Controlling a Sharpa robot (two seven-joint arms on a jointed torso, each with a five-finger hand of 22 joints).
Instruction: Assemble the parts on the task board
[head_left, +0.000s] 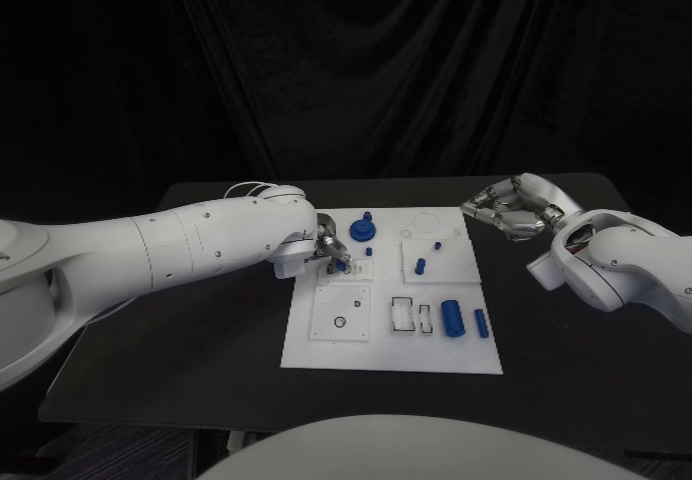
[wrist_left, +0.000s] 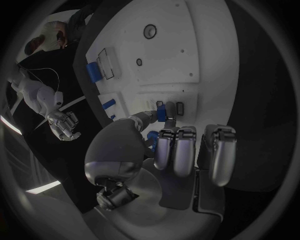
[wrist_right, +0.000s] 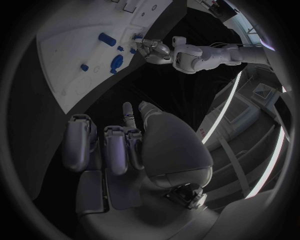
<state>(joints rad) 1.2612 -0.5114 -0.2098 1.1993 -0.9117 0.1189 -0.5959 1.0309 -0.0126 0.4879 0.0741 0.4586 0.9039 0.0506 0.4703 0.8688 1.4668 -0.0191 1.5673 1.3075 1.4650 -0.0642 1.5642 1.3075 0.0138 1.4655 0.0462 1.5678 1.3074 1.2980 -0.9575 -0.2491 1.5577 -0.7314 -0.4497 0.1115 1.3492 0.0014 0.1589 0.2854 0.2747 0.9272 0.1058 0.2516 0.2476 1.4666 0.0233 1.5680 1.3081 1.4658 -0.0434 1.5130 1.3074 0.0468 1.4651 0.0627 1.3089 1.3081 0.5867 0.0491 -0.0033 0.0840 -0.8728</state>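
The white task board lies mid-table. My left hand is over its left middle and pinches a small blue part between thumb and a finger, just above a small rectangular slot. The same part shows under the fingertips in the head view. My right hand hovers off the board's far right corner with its fingers curled in on nothing. Loose blue parts lie on the board: a knob, a peg, a cylinder and a thinner pin.
Two white rectangular blocks stand beside the cylinder. A square plate with a ring hole sits at the board's near left. Black table surrounds the board, with a dark curtain behind.
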